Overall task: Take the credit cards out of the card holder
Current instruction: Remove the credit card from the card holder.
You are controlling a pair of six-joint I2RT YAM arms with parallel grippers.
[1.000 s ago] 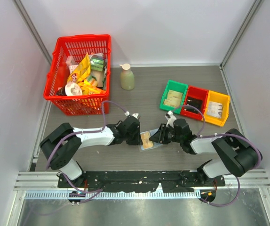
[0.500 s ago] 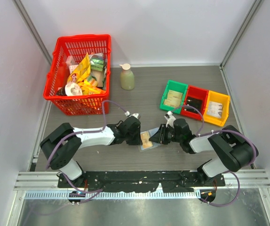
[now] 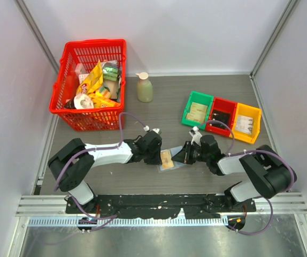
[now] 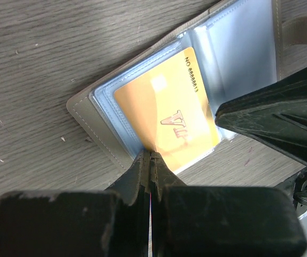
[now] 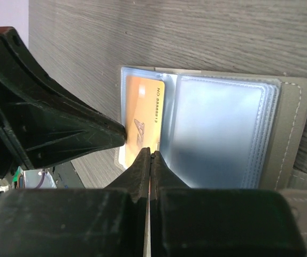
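We're watching the card holder (image 3: 170, 159) lying open on the tabletop (image 3: 164, 110). The left tool (image 4: 151, 153), tips together, is pressing at the holder's edge, right at the yellow-orange credit card (image 4: 164, 115). The right tool (image 5: 150, 151), also closed with nothing in it, is coming at the holder from the opposite side. The card is sitting fully inside its clear sleeve (image 4: 110, 110), so we're judging that no card is out yet.

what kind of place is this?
Likely a robot lab test cell: white panel walls on metal framing, arms bolted to a base rail, staged props like the red basket and bins.
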